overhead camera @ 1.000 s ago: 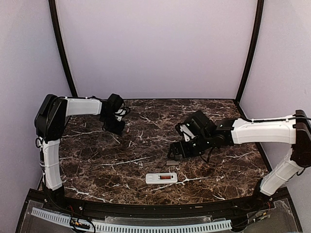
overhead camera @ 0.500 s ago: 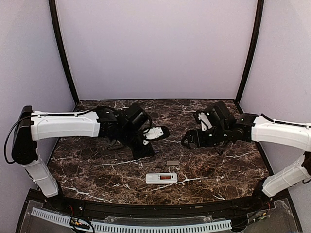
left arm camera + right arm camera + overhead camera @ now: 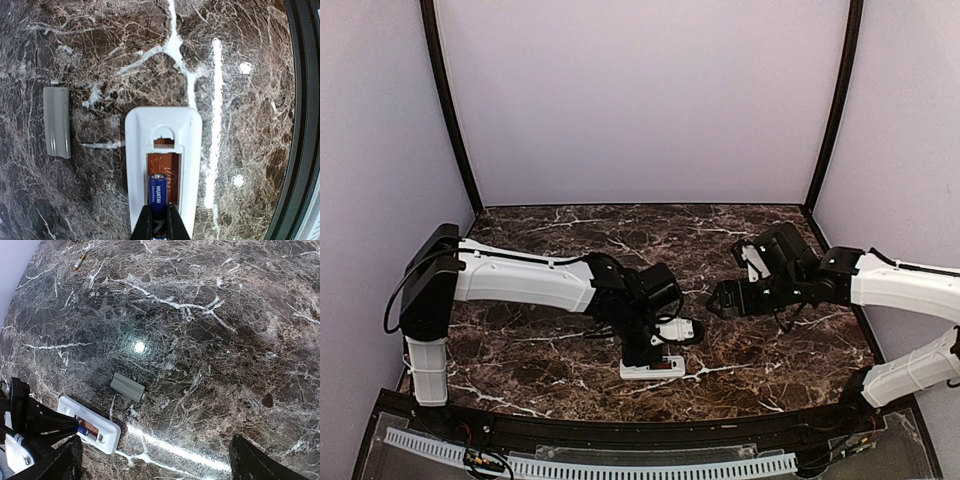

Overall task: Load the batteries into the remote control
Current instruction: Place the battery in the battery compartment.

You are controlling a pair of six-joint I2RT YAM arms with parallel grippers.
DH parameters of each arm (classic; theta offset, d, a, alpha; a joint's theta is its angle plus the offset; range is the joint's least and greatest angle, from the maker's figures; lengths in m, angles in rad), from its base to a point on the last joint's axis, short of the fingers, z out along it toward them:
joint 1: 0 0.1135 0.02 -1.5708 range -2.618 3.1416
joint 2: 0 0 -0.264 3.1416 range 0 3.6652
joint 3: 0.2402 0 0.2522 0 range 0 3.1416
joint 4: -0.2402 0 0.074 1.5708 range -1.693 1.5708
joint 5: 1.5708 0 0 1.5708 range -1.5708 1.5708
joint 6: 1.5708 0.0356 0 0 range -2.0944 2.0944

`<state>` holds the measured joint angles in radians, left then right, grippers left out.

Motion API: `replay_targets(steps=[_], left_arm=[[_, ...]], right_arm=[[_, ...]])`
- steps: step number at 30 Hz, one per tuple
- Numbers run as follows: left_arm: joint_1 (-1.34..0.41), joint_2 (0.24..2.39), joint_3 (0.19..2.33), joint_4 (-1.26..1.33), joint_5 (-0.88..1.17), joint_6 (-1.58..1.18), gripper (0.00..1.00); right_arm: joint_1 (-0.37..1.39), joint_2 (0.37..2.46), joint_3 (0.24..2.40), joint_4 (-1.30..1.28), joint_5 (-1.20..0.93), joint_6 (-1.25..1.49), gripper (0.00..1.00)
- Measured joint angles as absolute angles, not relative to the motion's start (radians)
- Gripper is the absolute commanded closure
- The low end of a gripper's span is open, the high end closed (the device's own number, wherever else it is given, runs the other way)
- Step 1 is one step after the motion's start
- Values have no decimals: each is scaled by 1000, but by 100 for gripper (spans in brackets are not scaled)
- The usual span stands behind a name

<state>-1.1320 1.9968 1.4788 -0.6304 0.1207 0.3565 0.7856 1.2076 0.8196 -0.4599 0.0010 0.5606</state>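
Note:
The white remote control point(image 3: 162, 135) lies back up near the front edge, its compartment open and showing a brown floor. My left gripper point(image 3: 159, 225) is shut on a blue battery point(image 3: 158, 192) and holds it lengthwise over the left side of the compartment. In the top view the left gripper point(image 3: 655, 350) covers part of the remote point(image 3: 665, 369). The remote point(image 3: 97, 430) and held battery point(image 3: 83, 430) also show in the right wrist view. A second battery point(image 3: 79, 262) lies far off near the wall. My right gripper point(image 3: 718, 300) is open and empty, to the right of the remote.
The small grey cover piece point(image 3: 56, 121) lies flat on the marble beside the remote, and it also shows in the right wrist view point(image 3: 127, 387). The table's black front rim point(image 3: 300, 125) runs close along the remote's other side.
My left arm swung from the back left to the remote with the battery in its jaws. My right arm drew back to the right, away from the cover piece.

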Motion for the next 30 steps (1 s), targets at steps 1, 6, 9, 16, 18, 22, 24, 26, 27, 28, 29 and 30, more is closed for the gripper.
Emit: replay_targets(steps=[1,6,9,16,18,22,24,26,27,28,29,30], left_arm=[[-1136,1997,1483,-632,122,356,100],[-1146,2000,1499,-634,123,356,100],[-1151,2009,1504,-634,120,353,100],[-1155,2030,1509,-638,112,345,100],[-1156,2038,1520,-646,107,343,100],[-1161,2048,1539,-650,93,336,98],[-1163,2048,1539,-653,88,332,96],[-1163,2048,1539,-655,85,328,95],[-1163,2048,1539,-655,84,326,95],[-1163,2048,1539,-656,83,325,94],[-1163,2048,1539,-656,81,323,94],[-1163,2049,1539,-656,80,320,94]], right_arm=[[785,1208,818,-459,1,560,1],[783,1222,817,-445,0,559,1],[782,1235,817,-442,-3,559,1],[781,1236,817,-441,-8,559,1],[781,1236,817,-441,-8,559,1],[781,1232,817,-441,-8,560,1],[781,1226,817,-441,-8,560,1],[781,1220,817,-441,-8,560,1],[781,1217,817,-441,-8,561,1],[781,1214,817,-441,-8,561,1],[781,1212,817,-441,-8,561,1],[781,1210,817,-441,-8,561,2]])
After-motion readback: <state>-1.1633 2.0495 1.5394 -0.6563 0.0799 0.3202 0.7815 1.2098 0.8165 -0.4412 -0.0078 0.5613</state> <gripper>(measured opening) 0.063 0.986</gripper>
